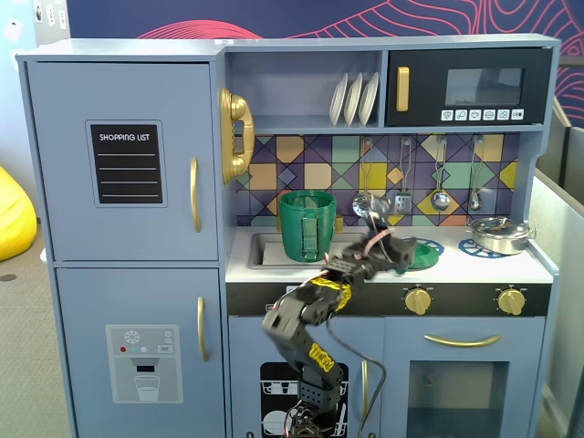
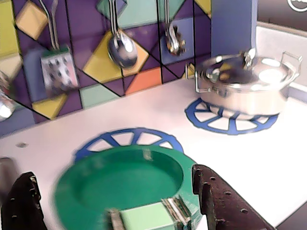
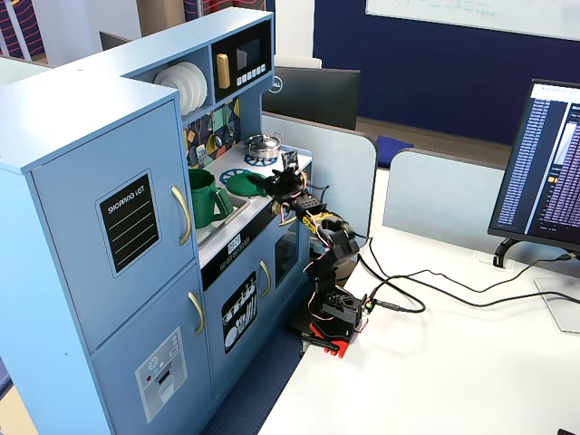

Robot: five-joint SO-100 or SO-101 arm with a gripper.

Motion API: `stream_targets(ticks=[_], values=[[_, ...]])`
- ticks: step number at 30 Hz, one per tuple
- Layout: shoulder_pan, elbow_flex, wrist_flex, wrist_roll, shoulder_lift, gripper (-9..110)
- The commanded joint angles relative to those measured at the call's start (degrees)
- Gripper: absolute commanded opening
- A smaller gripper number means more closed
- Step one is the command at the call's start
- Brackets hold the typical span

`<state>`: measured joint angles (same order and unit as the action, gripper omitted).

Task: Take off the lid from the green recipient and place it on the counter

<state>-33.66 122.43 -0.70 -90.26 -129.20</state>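
The green lid (image 2: 127,184) lies flat on the pale counter (image 2: 158,115), partly over the left blue burner print (image 2: 127,139). It has a pale green block at its near edge. My gripper (image 2: 111,175) is open, its dark jaws standing wide on either side of the lid. In a fixed view the gripper (image 1: 401,251) sits low over the lid (image 1: 424,258). The green recipient (image 1: 307,225) stands uncovered in the sink to the left. In another fixed view the lid (image 3: 237,184) lies right of the recipient (image 3: 204,199).
A silver pot (image 2: 247,84) with its lid stands on the right burner print (image 2: 230,122). Utensils (image 2: 120,48) hang on the tiled back wall. The sink basin (image 1: 265,251) holds the recipient. A monitor (image 3: 548,172) and cables lie on the desk.
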Motion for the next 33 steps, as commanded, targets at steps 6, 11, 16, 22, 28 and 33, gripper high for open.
stream_targets(ticks=[6,11,16,22,28,33], values=[[6.42,-5.54,-39.55,-0.26,-22.24,35],[12.22,0.79,-55.72,-2.64,-31.73,30],[16.96,13.89,-58.1,-7.12,-39.2,25],[22.85,29.88,-53.53,-6.06,-45.35,21],[26.1,41.66,-55.11,-3.52,-51.68,15],[28.48,46.32,-60.64,-0.7,-52.73,9]])
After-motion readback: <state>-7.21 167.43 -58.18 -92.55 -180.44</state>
